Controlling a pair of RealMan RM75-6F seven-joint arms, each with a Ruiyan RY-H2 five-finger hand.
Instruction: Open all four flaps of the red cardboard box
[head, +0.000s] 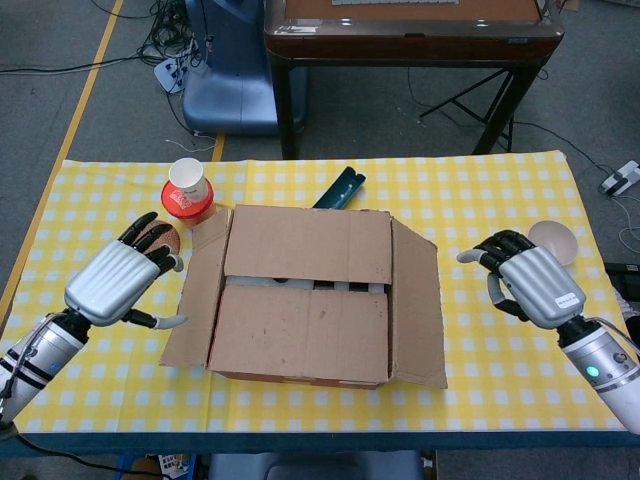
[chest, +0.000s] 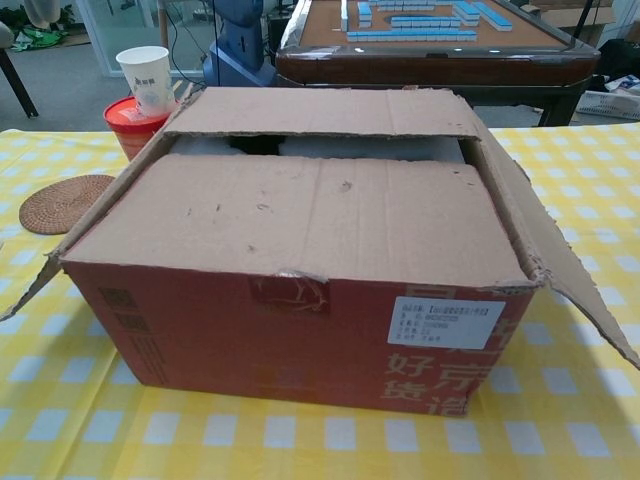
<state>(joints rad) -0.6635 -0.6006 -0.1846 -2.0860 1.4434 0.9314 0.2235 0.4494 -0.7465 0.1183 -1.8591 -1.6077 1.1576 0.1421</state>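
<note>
Head view: red cardboard box (head: 305, 305) sits mid-worktop (head: 480, 200). Both side flaps are folded out, the left flap (head: 195, 300) at 9 o'clock and the right flap (head: 418, 305) at 3 o'clock. Far flap (head: 305, 245) and near flap (head: 300, 330) lie flat, a slit between them. Left hand (head: 112, 283) hovers beside the left flap, fingers spread, empty; right hand (head: 525, 285) also hovers empty, fingers curled, well apart at 3 o'clock.

Judgement: hook fingertips into the slit and lift the near flap toward 6 o'clock, the other hand bracing the box.
</note>
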